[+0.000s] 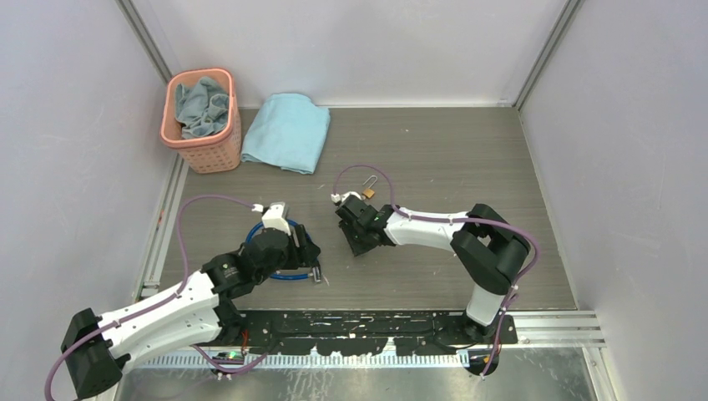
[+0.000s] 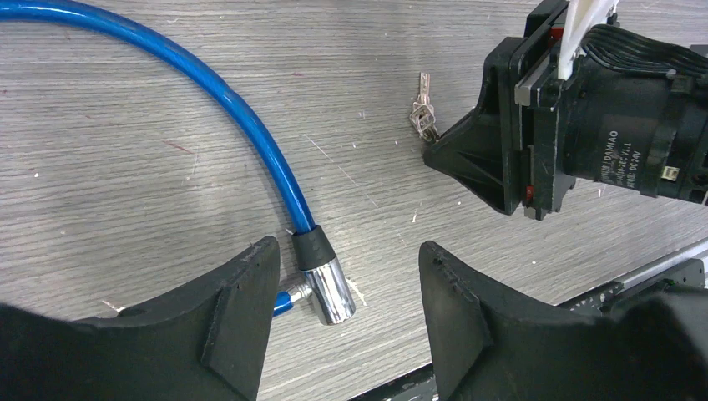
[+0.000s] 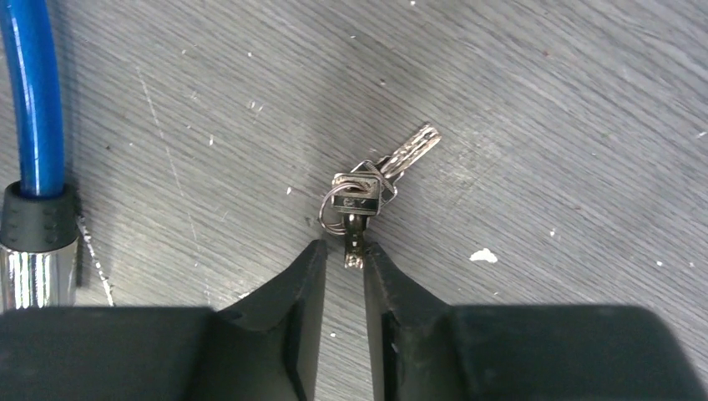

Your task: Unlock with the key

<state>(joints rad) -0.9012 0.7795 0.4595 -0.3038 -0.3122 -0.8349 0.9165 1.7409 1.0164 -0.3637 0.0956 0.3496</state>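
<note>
A small bunch of silvery keys [image 3: 359, 188] on a ring lies on the grey wood table. One key blade points back between the fingertips of my right gripper [image 3: 344, 251]. The jaws stand a narrow gap apart; the blade touches the right finger only. The left wrist view shows the same keys [image 2: 423, 113] at the right gripper's tip [image 1: 355, 245]. My left gripper [image 2: 346, 251] is open, low over the blue cable's [image 2: 242, 113] silver metal end [image 2: 328, 288]. The small brass padlock [image 1: 368, 192] lies beyond the right arm, near its purple wire.
A pink basket [image 1: 200, 150] with a cloth in it stands at the back left, a folded light-blue towel [image 1: 288, 129] beside it. The blue cable loops under the left arm [image 1: 275, 271]. White walls close in the table.
</note>
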